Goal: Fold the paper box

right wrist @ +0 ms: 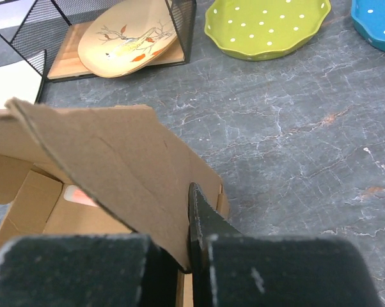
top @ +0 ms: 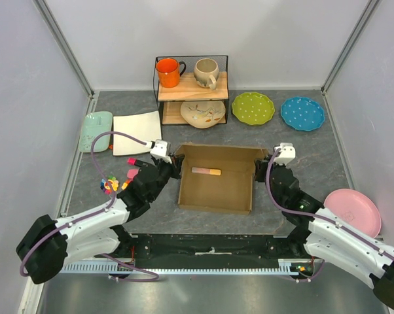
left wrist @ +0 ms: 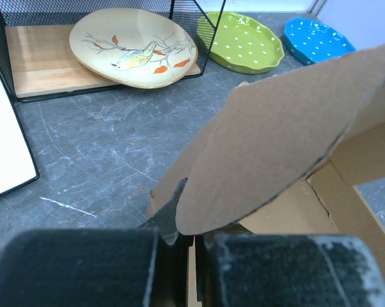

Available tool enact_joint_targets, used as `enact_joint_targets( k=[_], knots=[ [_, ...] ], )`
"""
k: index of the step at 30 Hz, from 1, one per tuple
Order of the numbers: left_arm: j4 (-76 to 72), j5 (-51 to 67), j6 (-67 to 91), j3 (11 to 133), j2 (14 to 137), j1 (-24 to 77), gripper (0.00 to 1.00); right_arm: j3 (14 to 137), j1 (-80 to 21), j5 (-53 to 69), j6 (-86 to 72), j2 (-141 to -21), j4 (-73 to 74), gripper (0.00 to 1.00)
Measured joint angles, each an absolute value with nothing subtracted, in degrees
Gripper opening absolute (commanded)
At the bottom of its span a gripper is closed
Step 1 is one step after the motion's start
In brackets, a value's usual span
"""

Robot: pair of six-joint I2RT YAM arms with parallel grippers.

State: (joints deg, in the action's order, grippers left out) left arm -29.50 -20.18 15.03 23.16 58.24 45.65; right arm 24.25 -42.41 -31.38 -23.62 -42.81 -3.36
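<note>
One paper box (top: pixel 216 191) lay open mid-table between the arms, a pink stick (top: pixel 206 171) inside. Its left flap was pinched in the closed left gripper (top: pixel 176 161), its right flap in the closed right gripper (top: pixel 258 169). Behind stood a rack (top: pixel 190 95), green plate (top: pixel 252 108), blue plate (top: pixel 302 112).

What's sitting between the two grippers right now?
The paper box spans the gap: left gripper and right gripper each pinch a side flap. A pinkish stick lies inside. Top view shows it.
</note>
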Motion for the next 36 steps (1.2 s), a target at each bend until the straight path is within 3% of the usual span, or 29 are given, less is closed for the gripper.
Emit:
enact_joint_targets(
  k=[4, 11, 19, 36],
  knots=[
    [-28.99, -19.51, 16.08, 22.24, 56.42, 45.89, 0.16, 22.04, -42.65, -31.31, -23.83, -40.05, -4.16, 0.02],
    [-21.39, -19.18, 18.74, 22.61, 51.59, 46.35, 0.21, 20.18, -42.81, -30.76, -23.97, -36.88, -3.84, 0.02],
    [-14.52, -18.11, 22.00, 22.06, 45.76, 46.72, 0.06, 19.42, -43.31, -30.15, -24.32, -36.16, -4.29, 0.02],
    [-13.10, -20.84, 39.64, 26.83, 53.08, 46.48, 0.02, 19.40, -45.71, -34.37, -25.34, -36.14, -3.22, 0.03]
  ],
)
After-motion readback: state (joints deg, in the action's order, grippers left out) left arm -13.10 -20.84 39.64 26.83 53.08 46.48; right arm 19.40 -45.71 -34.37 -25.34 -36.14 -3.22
